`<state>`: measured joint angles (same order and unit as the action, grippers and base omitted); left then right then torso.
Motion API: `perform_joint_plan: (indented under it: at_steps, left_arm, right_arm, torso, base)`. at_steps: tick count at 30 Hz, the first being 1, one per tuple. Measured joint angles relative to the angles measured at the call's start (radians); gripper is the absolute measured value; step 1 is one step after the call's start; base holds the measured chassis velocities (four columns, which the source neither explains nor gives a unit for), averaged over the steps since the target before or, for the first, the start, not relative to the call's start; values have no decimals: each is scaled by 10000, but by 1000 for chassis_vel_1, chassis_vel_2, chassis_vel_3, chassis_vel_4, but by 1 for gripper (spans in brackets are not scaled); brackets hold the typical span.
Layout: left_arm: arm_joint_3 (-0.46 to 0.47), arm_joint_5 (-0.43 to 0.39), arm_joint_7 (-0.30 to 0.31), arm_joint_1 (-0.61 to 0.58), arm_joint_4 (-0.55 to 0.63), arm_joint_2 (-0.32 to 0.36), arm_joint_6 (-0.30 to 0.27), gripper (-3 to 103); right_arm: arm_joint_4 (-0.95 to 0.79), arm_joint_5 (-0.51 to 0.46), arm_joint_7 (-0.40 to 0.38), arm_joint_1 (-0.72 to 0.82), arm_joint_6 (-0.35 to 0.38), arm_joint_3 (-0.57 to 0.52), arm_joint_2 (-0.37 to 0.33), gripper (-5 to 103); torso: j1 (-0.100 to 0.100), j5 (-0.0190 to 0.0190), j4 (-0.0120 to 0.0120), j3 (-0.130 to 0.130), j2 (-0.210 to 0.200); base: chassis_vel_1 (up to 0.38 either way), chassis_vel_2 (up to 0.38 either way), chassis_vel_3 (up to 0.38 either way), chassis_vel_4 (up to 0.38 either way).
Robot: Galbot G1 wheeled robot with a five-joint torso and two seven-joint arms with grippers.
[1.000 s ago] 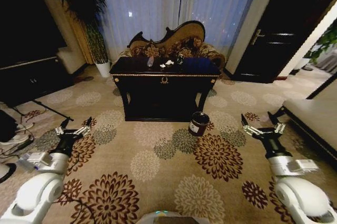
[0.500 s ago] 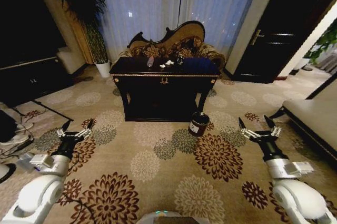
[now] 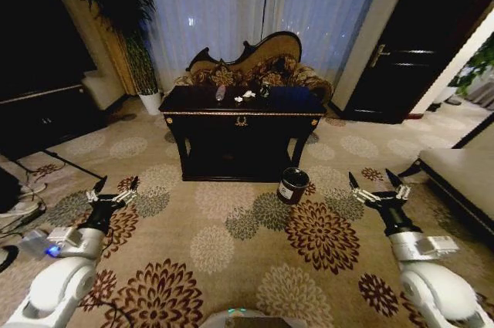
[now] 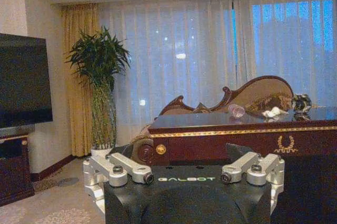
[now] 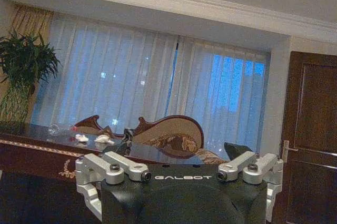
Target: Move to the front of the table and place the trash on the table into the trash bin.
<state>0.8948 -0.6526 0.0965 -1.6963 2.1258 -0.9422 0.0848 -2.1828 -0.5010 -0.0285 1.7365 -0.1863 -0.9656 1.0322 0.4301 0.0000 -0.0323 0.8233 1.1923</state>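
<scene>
The trash lies on the far part of the table (image 3: pixel 241 103) top, around its middle: a clear bottle (image 3: pixel 221 92) on its side, two white paper lumps (image 3: pixel 248 95) just right of it, and a small shiny wrapper (image 3: pixel 264 90) further right. In the left wrist view the bottle (image 4: pixel 236 110) and the lumps (image 4: pixel 272 112) sit close together on the glossy top. The bin (image 3: pixel 292 185) stands on the carpet (image 3: pixel 231 243) just in front of the table's right leg, upright and open at the top.

The robot stands well back from the table, with a broad stretch of carpet between them, so the step in hand looks to be the approach: nothing is picked up yet. The left gripper (image 3: pixel 113 191) is held at about table height over the carpet on the near left, its fingers spread and empty. The right gripper (image 3: pixel 377 186) is held the same way on the near right, fingers likewise apart with nothing between them.

The next move likely calls for driving straight on until the table edge is near enough for an arm to reach the far part of the top, while stopping short of the bin, which sits right of the direct path. A sofa (image 3: pixel 255 65) stands behind the table, a plant (image 3: pixel 127 11) to the far left.
</scene>
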Motion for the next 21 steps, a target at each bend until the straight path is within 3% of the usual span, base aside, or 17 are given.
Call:
perform_joint_plan:
  at_steps: [6, 21]
  left_arm:
    - [0, 34, -41, -89, -46, -45, 76, 95]
    - [19, 158, -54, -263, 71, -213, 116, 99]
  right_arm:
    - [-1, 27, 16, 6, -25, 35, 57, 100]
    - [17, 123, 55, 57, -94, 33, 129, 100]
  torso:
    - [1, 0, 2, 0, 0]
    - [0, -1, 0, 0, 0]
  base:
    - [-148, 128, 143, -140]
    - [-153, 153, 156, -155]
